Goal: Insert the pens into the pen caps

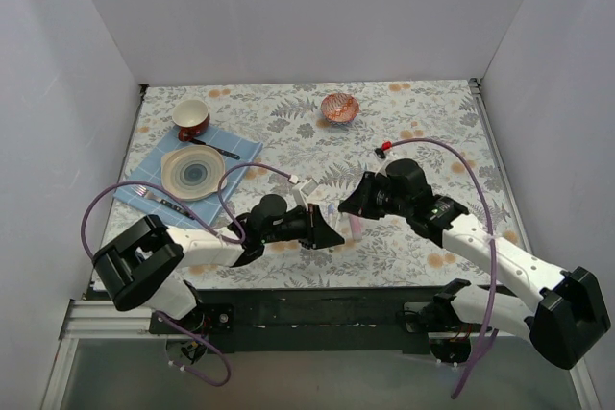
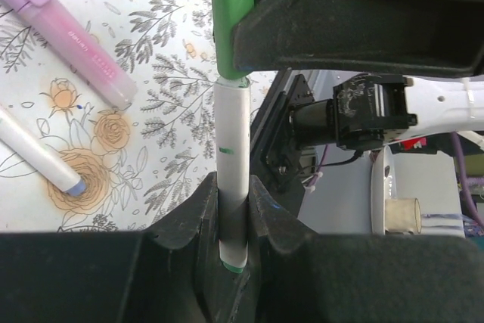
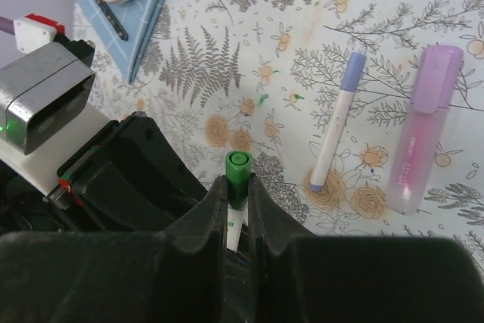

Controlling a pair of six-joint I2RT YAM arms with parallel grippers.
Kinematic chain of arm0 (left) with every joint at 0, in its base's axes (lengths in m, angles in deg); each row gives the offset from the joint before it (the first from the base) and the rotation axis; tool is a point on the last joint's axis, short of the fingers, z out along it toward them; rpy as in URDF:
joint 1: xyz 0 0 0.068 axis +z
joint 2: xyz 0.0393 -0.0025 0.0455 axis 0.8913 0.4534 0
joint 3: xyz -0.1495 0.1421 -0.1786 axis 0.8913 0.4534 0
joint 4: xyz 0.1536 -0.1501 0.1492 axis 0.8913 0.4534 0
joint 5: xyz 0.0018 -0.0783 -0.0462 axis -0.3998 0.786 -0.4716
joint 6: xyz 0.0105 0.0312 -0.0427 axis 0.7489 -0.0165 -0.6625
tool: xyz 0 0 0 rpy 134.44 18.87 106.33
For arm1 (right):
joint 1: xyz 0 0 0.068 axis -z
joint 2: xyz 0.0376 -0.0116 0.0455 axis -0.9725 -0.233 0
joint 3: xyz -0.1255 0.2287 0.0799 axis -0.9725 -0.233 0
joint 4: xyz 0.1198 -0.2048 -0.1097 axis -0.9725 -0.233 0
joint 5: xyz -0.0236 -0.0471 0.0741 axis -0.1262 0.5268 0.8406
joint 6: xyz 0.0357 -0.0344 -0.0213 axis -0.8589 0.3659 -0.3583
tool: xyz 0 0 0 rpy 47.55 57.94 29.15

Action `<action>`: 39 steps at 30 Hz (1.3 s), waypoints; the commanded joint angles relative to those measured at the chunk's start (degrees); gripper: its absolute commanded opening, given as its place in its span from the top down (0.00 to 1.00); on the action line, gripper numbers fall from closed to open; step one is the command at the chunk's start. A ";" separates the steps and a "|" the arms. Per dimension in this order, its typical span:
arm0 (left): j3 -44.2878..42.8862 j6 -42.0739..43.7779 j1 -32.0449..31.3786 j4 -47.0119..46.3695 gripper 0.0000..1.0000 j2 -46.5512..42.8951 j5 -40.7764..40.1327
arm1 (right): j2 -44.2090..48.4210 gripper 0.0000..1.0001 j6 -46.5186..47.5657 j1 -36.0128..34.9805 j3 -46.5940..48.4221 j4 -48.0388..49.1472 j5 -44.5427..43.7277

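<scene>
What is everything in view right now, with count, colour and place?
held pen: one, white barrel, in the left hand
green cap: one, green, at that barrel's end, in the right hand
slim pen: one, white with purple-blue cap, lying on table
marker: one, pale pink with lilac cap, beside slim pen
napkin: one, blue, far left
plate: one, cream with blue centre, on napkin
cup: one, dark red, napkin's far corner
cutlery: two pieces, dark-handled, on napkin
small bowl: one, orange-patterned, far centre
left hand: one, black, shut on held pen
right hand: one, black, shut on green cap
</scene>
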 commanded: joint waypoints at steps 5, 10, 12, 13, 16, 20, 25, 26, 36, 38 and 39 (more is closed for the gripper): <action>0.39 2.17 0.16 -12.27 1.00 -8.18 1.23 | 9.18 0.92 -1.34 -1.18 -4.91 11.28 7.90; -1.80 5.24 0.24 -10.52 1.00 -10.81 4.48 | 11.13 0.80 -1.87 -1.18 -5.18 18.40 12.64; -2.59 6.91 0.16 -9.64 1.00 -11.60 5.36 | 11.74 0.74 -1.52 -1.18 -4.30 19.99 14.14; -2.86 7.35 0.24 -8.42 1.00 -12.57 5.45 | 11.92 0.72 -1.34 -1.27 -3.86 20.78 14.41; -4.09 9.90 0.24 -5.60 1.00 -14.59 6.15 | 13.41 0.64 -1.08 -1.18 -1.67 21.23 13.62; -5.85 13.59 0.24 -1.38 1.00 -17.14 6.68 | 14.12 0.52 0.94 -1.27 2.55 17.55 12.74; -8.83 19.13 0.16 6.69 1.00 -19.60 6.07 | 15.08 0.44 2.08 -1.18 5.02 19.02 12.47; -9.10 20.18 0.24 7.32 1.00 -19.78 5.98 | 15.26 0.39 2.00 -1.27 5.19 19.73 12.74; -8.57 18.61 0.16 4.51 1.00 -21.63 8.00 | 14.29 0.25 4.62 -1.27 13.27 18.51 12.30; -8.75 18.61 0.24 4.43 1.00 -21.98 8.35 | 14.12 0.25 5.59 -1.18 14.94 17.63 12.30; -8.92 18.61 0.16 4.34 1.00 -22.07 8.61 | 14.12 0.25 6.30 -1.18 15.38 17.45 12.39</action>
